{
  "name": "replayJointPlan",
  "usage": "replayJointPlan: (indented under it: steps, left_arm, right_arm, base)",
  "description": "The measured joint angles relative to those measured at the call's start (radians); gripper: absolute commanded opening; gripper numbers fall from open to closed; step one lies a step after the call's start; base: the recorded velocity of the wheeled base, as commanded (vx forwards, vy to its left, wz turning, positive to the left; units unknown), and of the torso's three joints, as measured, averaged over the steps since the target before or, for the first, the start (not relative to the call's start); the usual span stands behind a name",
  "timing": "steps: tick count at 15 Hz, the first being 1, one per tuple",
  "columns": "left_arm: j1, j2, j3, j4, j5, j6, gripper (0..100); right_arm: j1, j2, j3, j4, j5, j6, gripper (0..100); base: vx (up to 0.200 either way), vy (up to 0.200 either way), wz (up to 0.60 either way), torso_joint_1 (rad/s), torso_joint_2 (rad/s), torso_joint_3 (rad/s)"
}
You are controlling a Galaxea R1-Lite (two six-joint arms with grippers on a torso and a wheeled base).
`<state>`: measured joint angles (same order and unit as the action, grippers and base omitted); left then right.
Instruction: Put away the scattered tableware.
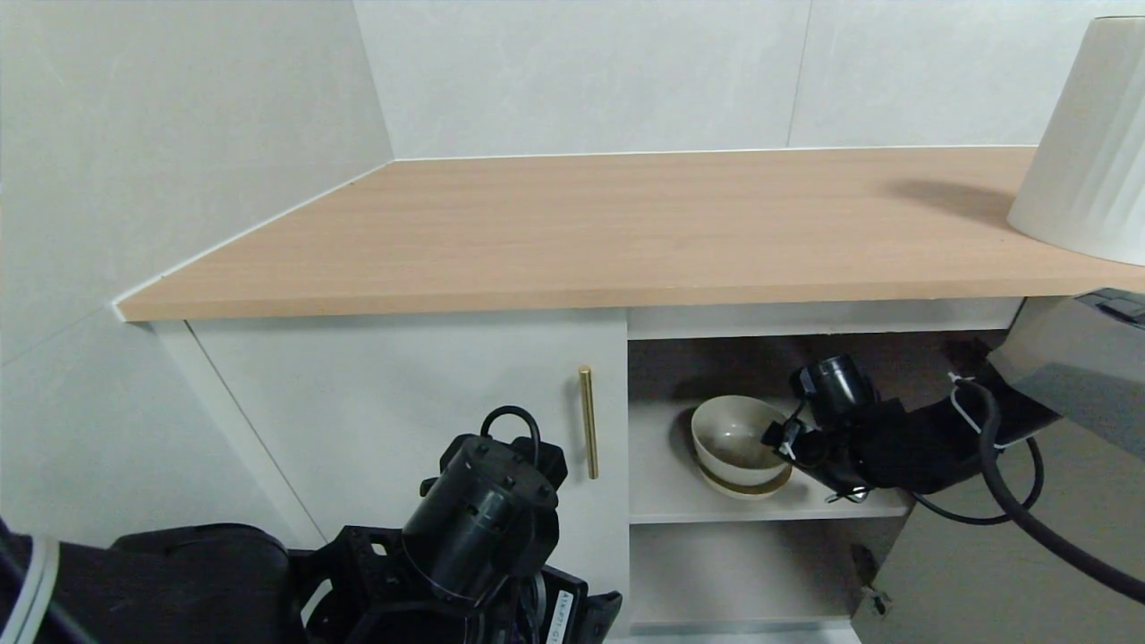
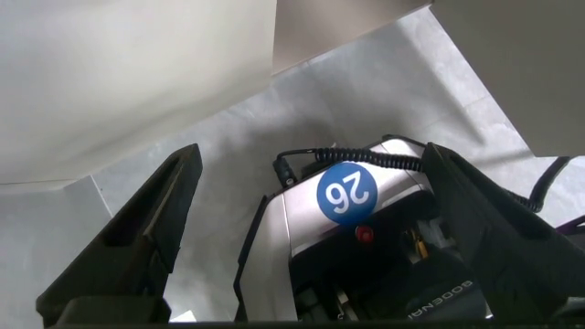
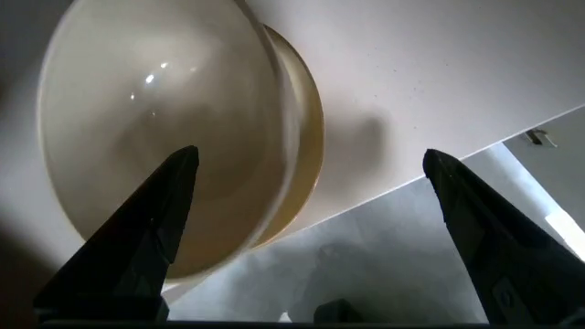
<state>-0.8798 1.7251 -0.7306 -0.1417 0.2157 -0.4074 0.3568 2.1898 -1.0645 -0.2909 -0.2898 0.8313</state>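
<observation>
Bowl [image 1: 738,443] sat on cupboard shelf [image 1: 662,501], right gripper [image 1: 785,440] spread open at its rim, so prob. put away; door [image 1: 984,572] not yet shut.

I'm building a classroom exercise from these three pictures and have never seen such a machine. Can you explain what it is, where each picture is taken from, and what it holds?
This is a two-armed robot on wheels, with a camera on its head and one on each wrist. The head picture looks down at a wooden counter with a white lampshade on it, above a cupboard. A cream bowl sits on the cupboard's upper shelf, with the right arm beside it. The right wrist picture shows the right gripper open, with the bowl close before it. The left wrist picture shows the left gripper open and empty. Nothing is held.
</observation>
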Motion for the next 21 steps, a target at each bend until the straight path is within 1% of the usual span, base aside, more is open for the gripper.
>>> replayJointPlan:
  steps: [4, 6, 7, 9, 11, 12, 14, 15, 17, 21]
  left_arm:
    - [0.032, -0.037, 0.004, 0.01, 0.006, 0.002, 100]
    - [0.079, -0.091, 0.008, 0.033, 0.013, 0.009, 100]
    - [0.102, -0.115, 0.01, 0.051, 0.015, 0.018, 100]
    - [0.138, -0.16, 0.021, 0.081, 0.034, 0.04, 100]
    - [0.164, -0.19, 0.035, 0.097, 0.059, 0.049, 100]
    - [0.17, -0.202, 0.038, 0.097, 0.075, 0.055, 100]
    - [0.173, -0.218, 0.041, 0.095, 0.082, 0.066, 100]
    - [0.174, -0.223, 0.043, 0.096, 0.082, 0.067, 100]
    - [0.174, -0.228, 0.043, 0.095, 0.082, 0.067, 100]
    - [0.173, -0.227, 0.044, 0.093, 0.083, 0.067, 100]
  right_arm:
    - [0.028, -0.057, 0.066, 0.003, 0.014, -0.083, 100]
    - [0.053, -0.146, 0.135, 0.011, 0.055, -0.165, 100]
    - [0.068, -0.196, 0.174, 0.025, 0.084, -0.206, 100]
    - [0.103, -0.324, 0.251, 0.083, 0.142, -0.288, 100]
    - [0.13, -0.44, 0.278, 0.203, 0.163, -0.338, 100]
    - [0.146, -0.497, 0.276, 0.289, 0.169, -0.353, 100]
    - [0.181, -0.588, 0.234, 0.467, 0.182, -0.364, 100]
    - [0.198, -0.629, 0.204, 0.534, 0.214, -0.365, 100]
    - [0.213, -0.686, 0.167, 0.579, 0.285, -0.365, 100]
    - [0.217, -0.726, 0.155, 0.582, 0.294, -0.367, 100]
  base:
    - [0.0, 0.0, 0.0, 0.0, 0.0, 0.0]
    - [0.0, 0.0, 0.0, 0.0, 0.0, 0.0]
    - [0.0, 0.0, 0.0, 0.0, 0.0, 0.0]
    - [0.0, 0.0, 0.0, 0.0, 0.0, 0.0]
    - [0.0, 0.0, 0.0, 0.0, 0.0, 0.0]
    - [0.0, 0.0, 0.0, 0.0, 0.0, 0.0]
    - [0.0, 0.0, 0.0, 0.0, 0.0, 0.0]
    - [0.0, 0.0, 0.0, 0.0, 0.0, 0.0]
    - [0.0, 0.0, 0.0, 0.0, 0.0, 0.0]
    - [0.0, 0.0, 0.0, 0.0, 0.0, 0.0]
